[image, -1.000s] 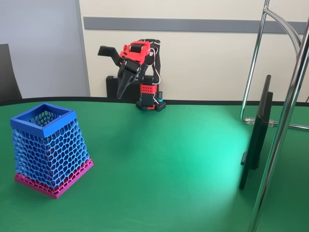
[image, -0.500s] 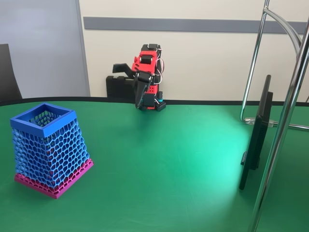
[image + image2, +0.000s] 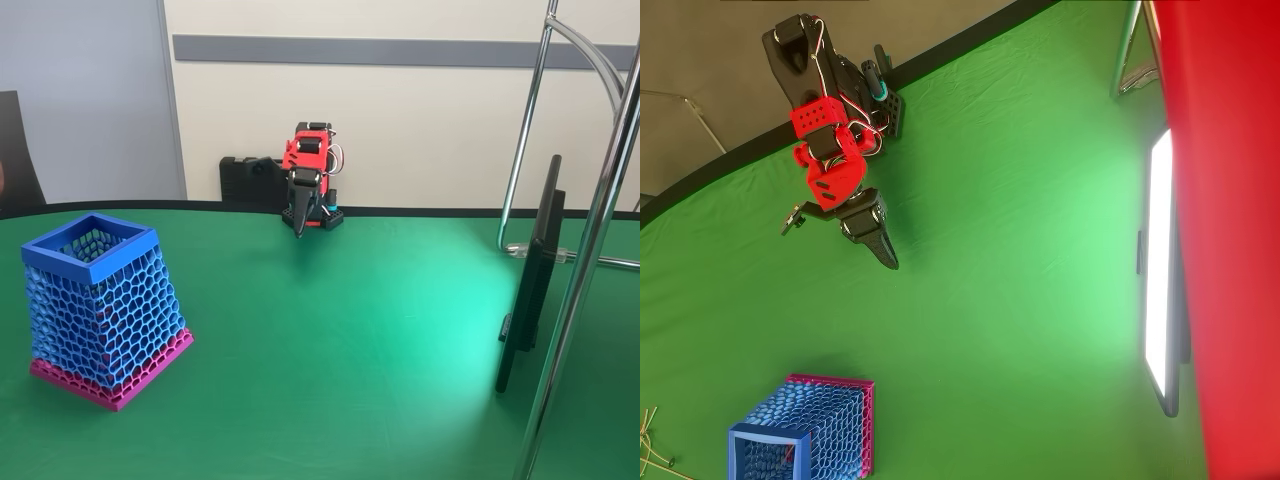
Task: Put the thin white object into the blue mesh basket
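1. The thin white object (image 3: pixel 652 440) is probably among the very fine, pale, slightly curved strands at the lower left edge of the overhead view. They are too thin there to be sure. They lie flat on the green table (image 3: pixel 1020 300), just left of the basket and apart from it.
2. The blue mesh basket (image 3: pixel 100 310) (image 3: pixel 805 435) stands upright near the table's left side in the fixed view. It is square, with a solid blue top rim, blue honeycomb walls that widen downward and a magenta-pink base.
3. Through the basket's open top, both views show the inner mesh walls. Whether anything thin lies inside cannot be told.
4. The gripper (image 3: pixel 298 226) (image 3: pixel 887 258) is at the far edge of the table, close to the red and black arm's base (image 3: pixel 318 215). It points down at the green surface, well apart from the basket and the strands.
5. Its black jaws are pressed together into one tapered point, with nothing between them.
6. A dark flat monitor (image 3: pixel 530 280) stands on edge at the table's right side, beside chrome stand tubes (image 3: pixel 590 250).
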`<state>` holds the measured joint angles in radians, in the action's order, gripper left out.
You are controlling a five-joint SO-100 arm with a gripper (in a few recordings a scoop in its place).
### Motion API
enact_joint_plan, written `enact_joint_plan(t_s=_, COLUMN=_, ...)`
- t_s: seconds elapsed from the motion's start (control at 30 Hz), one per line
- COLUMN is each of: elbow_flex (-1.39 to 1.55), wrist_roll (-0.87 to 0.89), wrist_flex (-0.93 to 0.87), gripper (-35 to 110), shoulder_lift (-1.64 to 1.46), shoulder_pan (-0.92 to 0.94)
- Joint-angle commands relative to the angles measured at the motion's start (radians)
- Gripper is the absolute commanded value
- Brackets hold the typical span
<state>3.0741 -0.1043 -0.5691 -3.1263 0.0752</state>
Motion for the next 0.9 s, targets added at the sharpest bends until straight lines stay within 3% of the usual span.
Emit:
enact_joint_plan(t_s=0.0, elbow_flex=0.009, wrist_roll=0.017, wrist_flex=-0.064, gripper=1, shoulder_lift=-0.048, shoulder_pan=-0.011)
enact_joint_plan(t_s=0.33, elbow_flex=0.009, wrist_roll=0.057, wrist_flex=-0.290, gripper=1, shoulder_lift=-0.199, shoulder_pan=-0.032)
enact_joint_plan(t_s=0.6, elbow_flex=0.009, wrist_roll=0.063, wrist_flex=-0.296, gripper=6, shoulder_lift=-0.199, shoulder_pan=-0.031)
enact_joint_plan(t_s=0.87, elbow_flex=0.009, wrist_roll=0.061, wrist_flex=-0.296, gripper=1, shoulder_lift=-0.199, shoulder_pan=-0.031)
